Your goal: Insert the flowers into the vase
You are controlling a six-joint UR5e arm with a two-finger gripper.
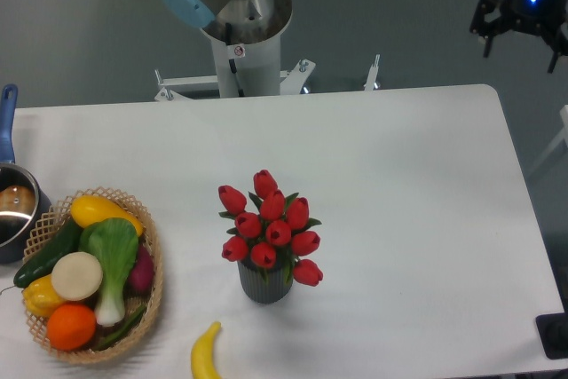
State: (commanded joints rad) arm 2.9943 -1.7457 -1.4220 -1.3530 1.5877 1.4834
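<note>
The flowers (271, 225), a bunch of red tulip buds with green leaves, stand upright in the vase (264, 285), a small dark grey ribbed cylinder near the middle front of the white table (399, 184). The buds spread wider than the vase mouth. My gripper (522, 40) is at the top right corner of the view, high and beyond the table's far right edge, far from the flowers. Its two dark fingers hang apart with nothing between them.
A wicker basket (93, 277) of toy vegetables and fruit sits at the front left. A yellow banana (205, 352) lies at the front edge. A pot with a blue handle (9, 193) sits at the left edge. The arm's base (240, 33) stands behind the table.
</note>
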